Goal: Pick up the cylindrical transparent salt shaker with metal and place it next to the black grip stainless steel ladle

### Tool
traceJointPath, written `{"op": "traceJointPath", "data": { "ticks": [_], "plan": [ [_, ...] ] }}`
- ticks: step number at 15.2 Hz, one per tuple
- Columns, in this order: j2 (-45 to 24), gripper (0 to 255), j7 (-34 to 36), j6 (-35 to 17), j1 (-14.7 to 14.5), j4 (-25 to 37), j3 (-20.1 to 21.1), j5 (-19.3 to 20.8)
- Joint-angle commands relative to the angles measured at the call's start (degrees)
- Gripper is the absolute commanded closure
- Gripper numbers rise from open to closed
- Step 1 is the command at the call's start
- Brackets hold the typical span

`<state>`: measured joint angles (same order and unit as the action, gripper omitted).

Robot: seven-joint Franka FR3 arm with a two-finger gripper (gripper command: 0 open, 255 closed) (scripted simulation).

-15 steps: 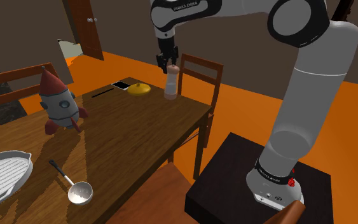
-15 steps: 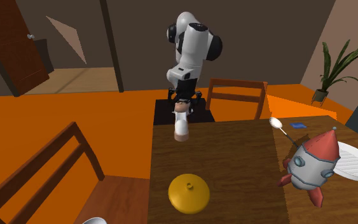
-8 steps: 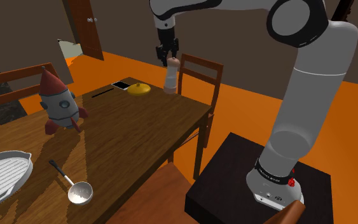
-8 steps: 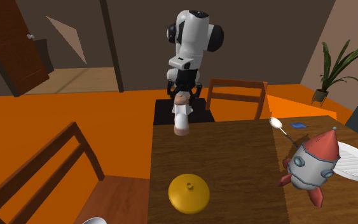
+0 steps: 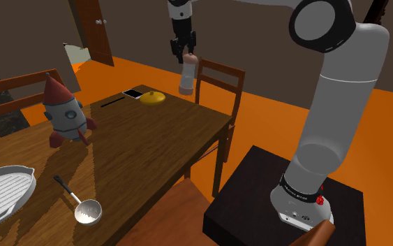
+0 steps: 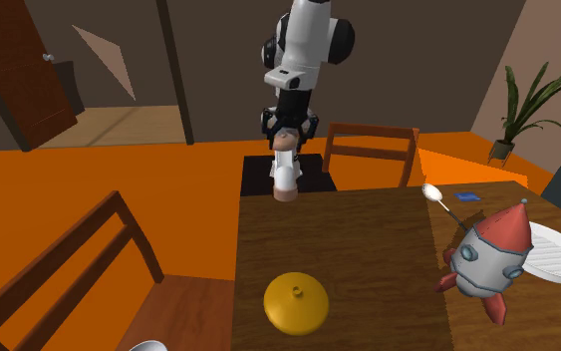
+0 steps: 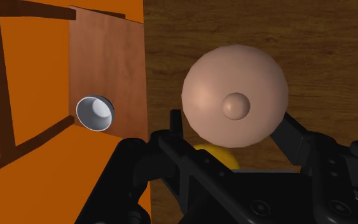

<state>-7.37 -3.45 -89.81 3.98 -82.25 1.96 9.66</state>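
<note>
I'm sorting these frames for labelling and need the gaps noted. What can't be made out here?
Wrist view: the shaker hides its own body under its cap; shaker and gripper cover most of the yellow lid.
Second exterior view: the ladle has its handle end behind the toy rocket.
Shoulder view: the white pan is cut off by the left edge.

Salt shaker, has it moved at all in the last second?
Yes. In the shoulder view the salt shaker, clasped in the tool, has risen off the table, its cap now above the chair's top rail.
</note>
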Motion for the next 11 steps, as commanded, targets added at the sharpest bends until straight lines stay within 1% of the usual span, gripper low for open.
{"op": "traceJointPath", "data": {
  "ticks": [1,11],
  "plan": [
    [-0.61,255,-0.26,1.79,-0.04,2.40,0.01,0.03],
    [-4.80,255,-1.56,11.37,-0.40,16.25,0.06,0.38]
  ]
}}
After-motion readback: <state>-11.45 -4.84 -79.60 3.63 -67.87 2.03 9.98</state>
